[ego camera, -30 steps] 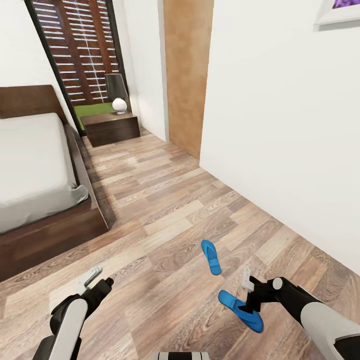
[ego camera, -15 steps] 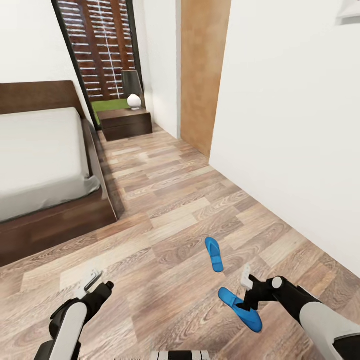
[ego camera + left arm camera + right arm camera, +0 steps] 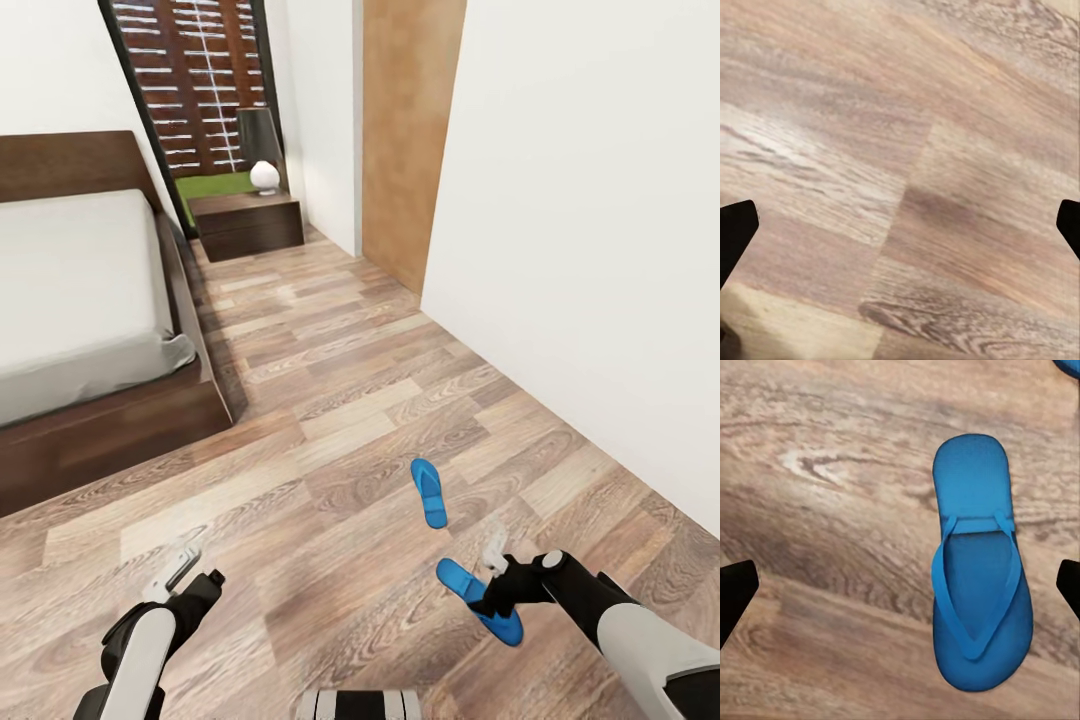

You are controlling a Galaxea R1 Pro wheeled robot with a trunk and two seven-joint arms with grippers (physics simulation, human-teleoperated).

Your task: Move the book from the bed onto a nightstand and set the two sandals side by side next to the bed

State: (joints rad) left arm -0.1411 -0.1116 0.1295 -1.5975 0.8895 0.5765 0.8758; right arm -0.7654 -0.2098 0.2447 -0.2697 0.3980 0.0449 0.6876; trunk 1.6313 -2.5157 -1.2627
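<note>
Floor (image 3: 330, 400): brown wood planks, laid across the whole bedroom, bare under the left arm.
Bed (image 3: 70, 290): far left, pale grey mattress on a dark brown frame, tall wooden headboard (image 3: 70, 165) behind; left part cut off by the picture edge.
Book: not made out on the visible stretch of mattress.
Window (image 3: 200, 85): black-framed, slatted brown screen beyond the glass, a strip of green at its foot.
Nightstand (image 3: 247, 222): dark brown, at the window's foot, just beside the bed's head end; carries a lamp (image 3: 262, 160) with a white round base and dark shade.
Walls: white; a tan wooden panel (image 3: 410, 130) between two white stretches at right.
Left claw (image 3: 172, 572): low over bare planks, well apart from the bed; in the left wrist view only two dark finger tips at the frame's sides, set wide, nothing between them.
Far sandal (image 3: 428, 491): bright blue, flat on the floor, middle of the room, well apart from the bed.
Near sandal (image 3: 977, 570): blue, strap side up, flat on the floor; partly hidden by the right arm in the head view.
Right claw (image 3: 493, 562): hangs directly above the near sandal, fingers spread, holding nothing.
</note>
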